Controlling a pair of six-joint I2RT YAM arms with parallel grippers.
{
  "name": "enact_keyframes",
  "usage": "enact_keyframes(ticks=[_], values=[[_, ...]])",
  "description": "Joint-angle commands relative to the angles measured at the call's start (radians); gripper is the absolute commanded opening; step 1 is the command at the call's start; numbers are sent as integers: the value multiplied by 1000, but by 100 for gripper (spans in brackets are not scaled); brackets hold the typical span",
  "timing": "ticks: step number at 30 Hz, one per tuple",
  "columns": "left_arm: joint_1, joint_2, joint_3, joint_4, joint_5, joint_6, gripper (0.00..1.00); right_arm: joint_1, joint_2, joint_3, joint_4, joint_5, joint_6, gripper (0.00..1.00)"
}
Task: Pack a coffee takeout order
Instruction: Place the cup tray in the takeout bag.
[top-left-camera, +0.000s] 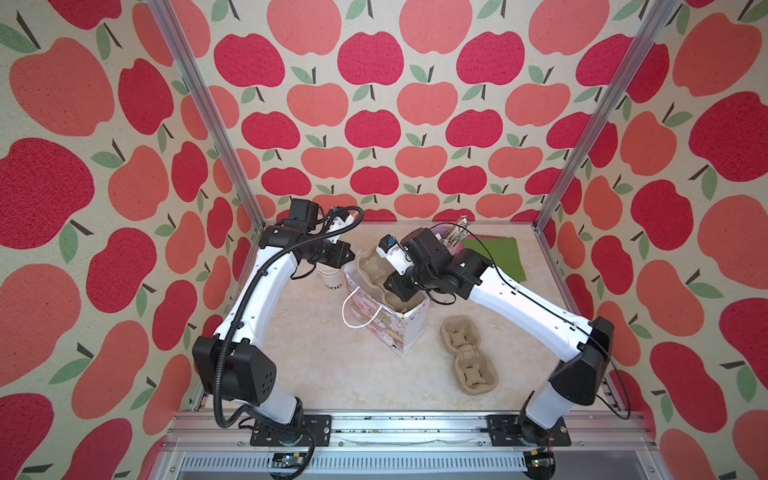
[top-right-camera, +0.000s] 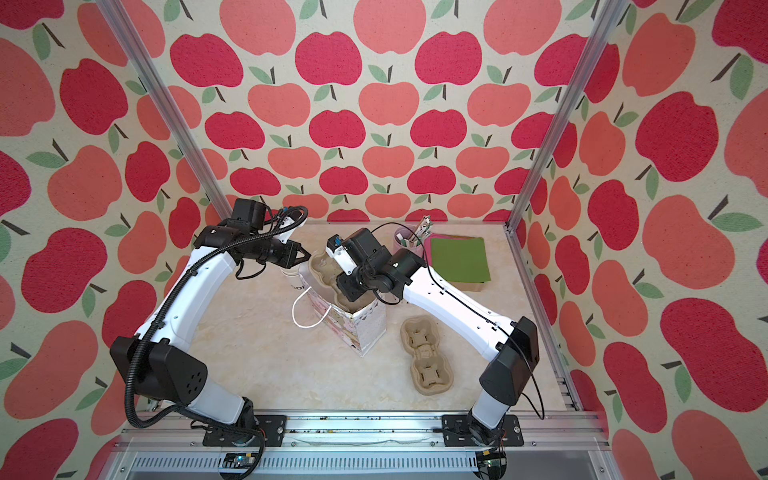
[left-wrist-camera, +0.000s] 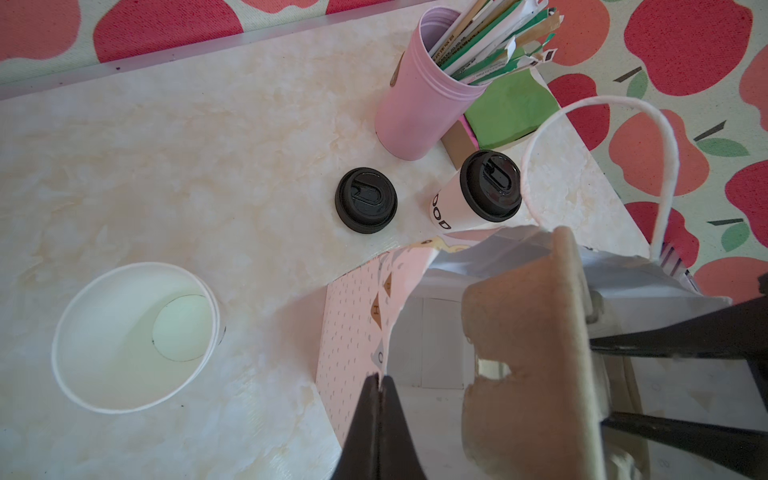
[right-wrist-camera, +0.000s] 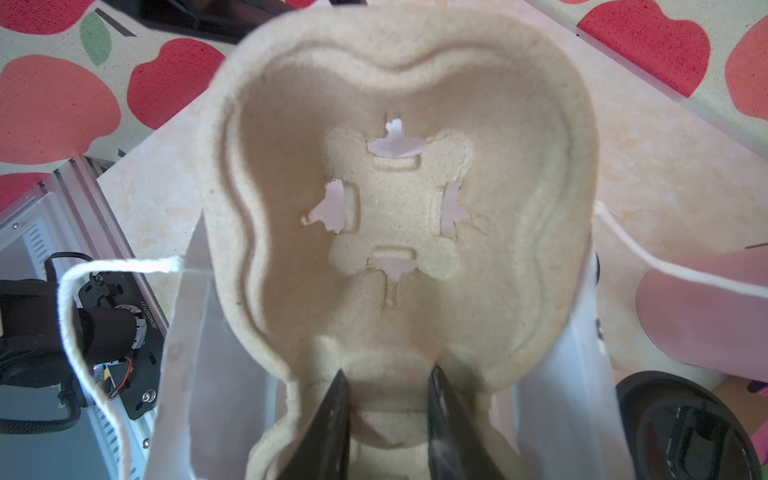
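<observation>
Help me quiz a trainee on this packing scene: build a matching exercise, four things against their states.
Things:
1 carrier in the right gripper
2 second carrier
3 lidless cup
4 left gripper

States:
A shut on the bag rim
B lying flat on the table
C upright, empty
D partly inside the bag

Pairs: 1-D, 2-B, 3-C, 4-A.

I record apple-print fabric walls (top-left-camera: 374, 83) beyond the fingers (left-wrist-camera: 361, 436), aluminium frame posts (top-left-camera: 201, 97) at the corners, and a cream marbled tabletop (top-left-camera: 332, 365) beneath them, evenly lit.
</observation>
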Motion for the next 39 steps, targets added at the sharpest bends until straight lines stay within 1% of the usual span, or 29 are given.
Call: enact_keyframes(ticks=[1,5,10,17,31,39], values=[[-19,-26,9,-19,-68,30,0,9,30,11,-56,-9,-13,29],[-34,-32,5,-17,-108,36,0,9,59,28,-80,-10,-10,29],[-38,-52,-11,8,-124,35,0,9,100,49,-114,-13,-11,29],[-38,-65,-27,30,-107,30,0,9,154,77,-156,-28,-13,29],[-38,-62,-48,47,-94,33,0,9,279,187,-282,-60,-38,30],[-37,-61,-54,50,-93,37,0,7,344,204,-308,-73,-35,30]])
